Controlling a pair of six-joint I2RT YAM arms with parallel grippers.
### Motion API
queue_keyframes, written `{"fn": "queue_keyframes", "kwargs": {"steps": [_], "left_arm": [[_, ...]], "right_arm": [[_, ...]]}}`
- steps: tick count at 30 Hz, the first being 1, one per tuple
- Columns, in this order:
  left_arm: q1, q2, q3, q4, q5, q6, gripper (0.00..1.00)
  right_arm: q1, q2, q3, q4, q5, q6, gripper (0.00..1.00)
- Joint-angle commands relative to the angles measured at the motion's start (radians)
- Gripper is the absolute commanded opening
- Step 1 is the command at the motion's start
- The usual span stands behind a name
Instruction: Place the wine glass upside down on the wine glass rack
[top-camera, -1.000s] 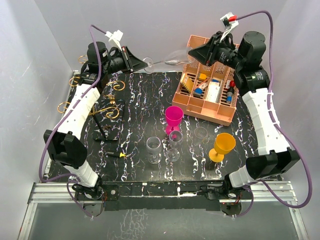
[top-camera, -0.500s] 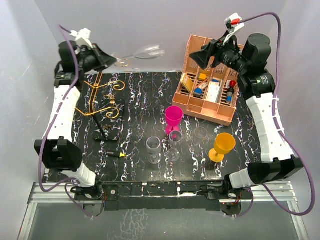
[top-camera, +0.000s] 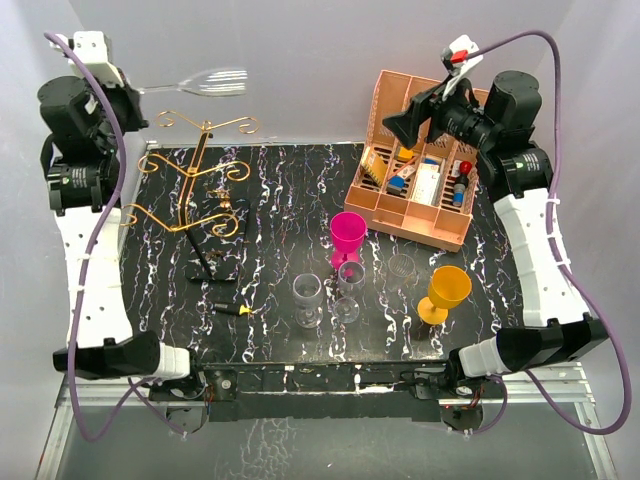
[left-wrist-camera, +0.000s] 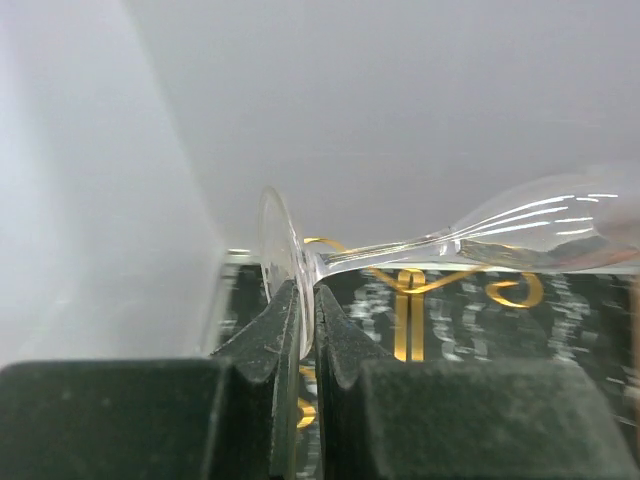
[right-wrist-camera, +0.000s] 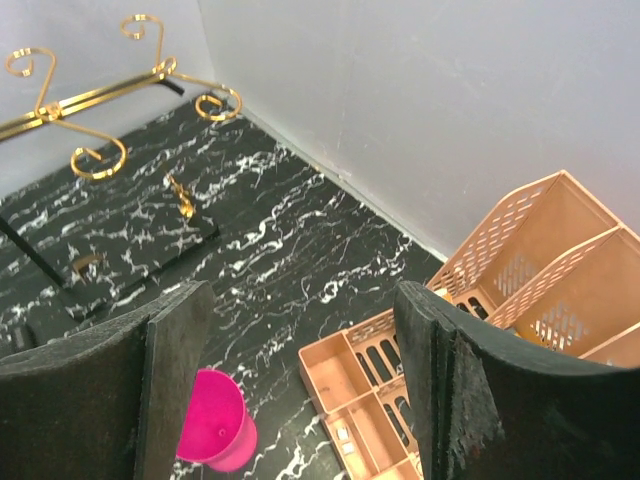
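High above the far-left corner of the bench (top-camera: 270, 190), my left end effector (left-wrist-camera: 305, 300) pinches the wine glass (top-camera: 205, 82) by its foot, having swung it up and leftward over the wine glass rack (top-camera: 195, 190) (bowl sideways, not yet inverted). My right end effector (right-wrist-camera: 300, 310) hangs spread and empty. The bowl's rim blurs out of my wrist view, and clearance above the scrolls is unreadable.

The rack (top-camera: 197, 178) stands toward the back-left corner of the worktop (top-camera: 280, 195), and the organiser (top-camera: 420, 190) sits in the back-right corner. Near the middle of the front edge is a cluster of glasses (top-camera: 308, 292), with a goblet (top-camera: 348, 233) just behind it and a second goblet (top-camera: 447, 290) to its right. The wine glass (top-camera: 205, 82) lies sideways in the air above the rack, its foot pinched in the left gripper (left-wrist-camera: 307, 300).
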Motion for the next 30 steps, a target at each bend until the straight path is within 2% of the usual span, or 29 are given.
{"fn": "queue_keyframes", "kwargs": {"steps": [1, 11, 17, 22, 26, 30], "left_arm": [[0.024, -0.033, 0.036, -0.010, -0.239, 0.211, 0.00], [0.031, 0.026, 0.013, 0.061, -0.524, 0.543, 0.00], [0.032, 0.066, -0.032, 0.112, -0.656, 0.713, 0.00], [0.018, 0.106, -0.077, 0.112, -0.709, 0.809, 0.00], [-0.041, 0.135, -0.131, 0.122, -0.734, 0.902, 0.00], [-0.147, 0.141, -0.235, 0.211, -0.742, 1.039, 0.00]], "right_arm": [[0.000, 0.020, -0.029, -0.015, -0.040, -0.109, 0.80], [0.006, -0.004, -0.185, -0.028, -0.025, -0.203, 0.95], [0.004, -0.008, -0.211, -0.046, -0.021, -0.208, 0.96], [0.005, -0.001, -0.213, -0.058, -0.014, -0.214, 0.96], [0.006, 0.004, -0.229, -0.052, -0.004, -0.218, 0.96], [0.006, 0.010, -0.250, -0.037, -0.009, -0.218, 0.97]]}}
